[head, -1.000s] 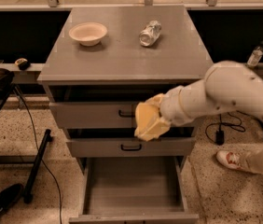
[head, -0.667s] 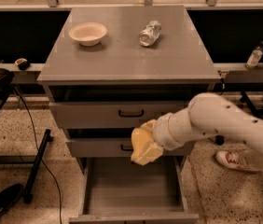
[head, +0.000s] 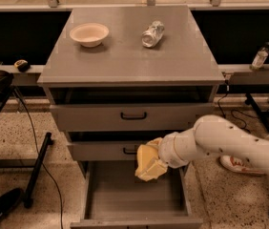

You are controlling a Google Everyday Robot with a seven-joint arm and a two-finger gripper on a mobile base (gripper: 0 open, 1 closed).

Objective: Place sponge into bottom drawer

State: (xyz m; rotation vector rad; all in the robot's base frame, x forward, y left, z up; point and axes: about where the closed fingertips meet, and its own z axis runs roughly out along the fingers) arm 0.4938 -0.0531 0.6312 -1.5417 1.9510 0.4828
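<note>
The bottom drawer of the grey cabinet is pulled open towards me and its flat grey floor is bare. My gripper reaches in from the right on the white arm. It is shut on the pale yellow sponge and holds it above the drawer's back right part, just in front of the middle drawer. The sponge hangs clear of the drawer floor. The fingers are mostly hidden behind the sponge.
A pale bowl and a crushed silver can lie on the cabinet top. The top drawer sits slightly pulled out. A black stand leg is at the left, a bottle and cables at the right.
My arm has moved down and to the left with the sponge, from in front of the upper drawers to just above the open bottom drawer.
</note>
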